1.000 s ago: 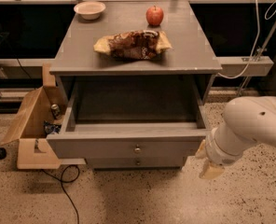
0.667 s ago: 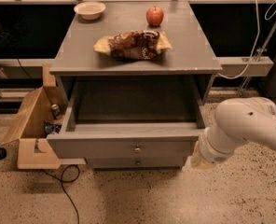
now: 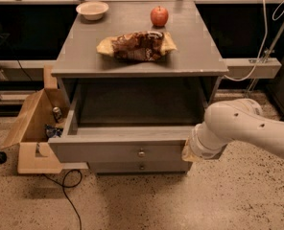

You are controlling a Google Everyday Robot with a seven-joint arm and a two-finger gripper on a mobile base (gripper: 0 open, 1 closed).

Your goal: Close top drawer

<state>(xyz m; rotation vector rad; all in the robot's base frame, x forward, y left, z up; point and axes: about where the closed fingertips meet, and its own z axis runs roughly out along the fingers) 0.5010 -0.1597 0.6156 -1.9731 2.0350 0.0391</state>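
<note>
Speckled stone floor [image 3: 147,205], dim room, grey wooden table [image 3: 190,56] in the middle. Far left: open tan box [image 3: 29,123] on the floor with a can [image 3: 57,113] inside, and a black cord [image 3: 67,195] looping near it. On the table top: pale round bowl [image 3: 92,9] at far left, crinkly brown-and-yellow snack bag [image 3: 137,46] lying flat mid-table, glossy red apple [image 3: 159,16] beyond it to the right.

Top drawer [image 3: 103,152] is pulled well out toward the near side. It has a flat grey front with a small round brass knob [image 3: 141,153] at centre. Narrower lower drawer [image 3: 113,167] sits shut under it.

Tool [image 3: 187,153] is at the right near corner of the top drawer front, touching or just beside it. Its fingers show below the smooth white arm [image 3: 247,128], but open or closed: cannot tell.

Step in hand, as I judge it: push the front straight toward the far side. Contact is off-centre, so the drawer may skew and bind. Better to shift left toward the knob, press flat on the face, and go steady till flush. Painted wood looks hard and slick, so the tool may slip off the corner.

Thin white cable [image 3: 264,32] hangs far right, apart from the arm.
</note>
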